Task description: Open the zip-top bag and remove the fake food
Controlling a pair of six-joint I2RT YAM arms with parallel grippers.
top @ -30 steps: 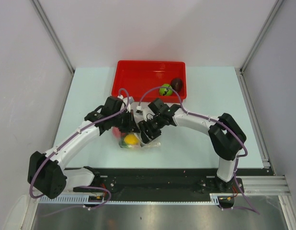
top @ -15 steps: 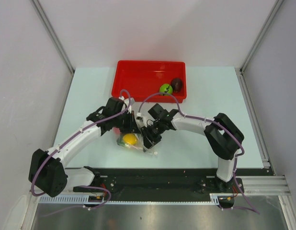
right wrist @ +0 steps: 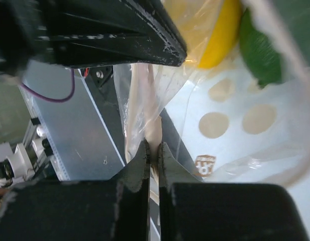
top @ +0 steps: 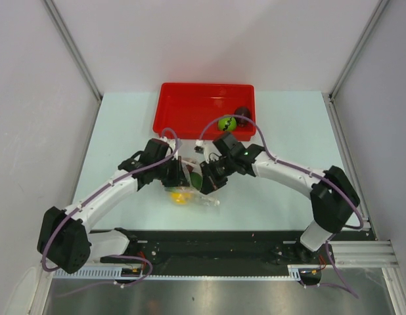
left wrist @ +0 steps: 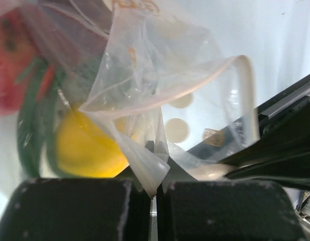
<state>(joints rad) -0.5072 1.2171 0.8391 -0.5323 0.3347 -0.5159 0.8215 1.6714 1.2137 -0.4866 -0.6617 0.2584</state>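
Crinkly clear zip-top bag (top: 198, 196), mid-table, pinched by both left gripper (left wrist: 156, 188) and right gripper (right wrist: 154, 155), holds a yellow ball (left wrist: 90, 148), perhaps a red one (left wrist: 9, 70). At twelve o'clock the red tray (top: 183, 108) holds a green ball (top: 226, 123) and a maroon one (top: 242, 113).

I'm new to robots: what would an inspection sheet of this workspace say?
Surface: pale table, red tray at its far side.
Job's things: zip-top bag holds yellow ball, red piece and green onion; green ball and maroon piece lie in the tray.
Clutter: nothing seen.
End effectors: left end effector shut on the bag's film; right end effector shut on its whitish strip.
Cables: purple cable along each arm.
Surroundings: white walls, black rail at near edge.
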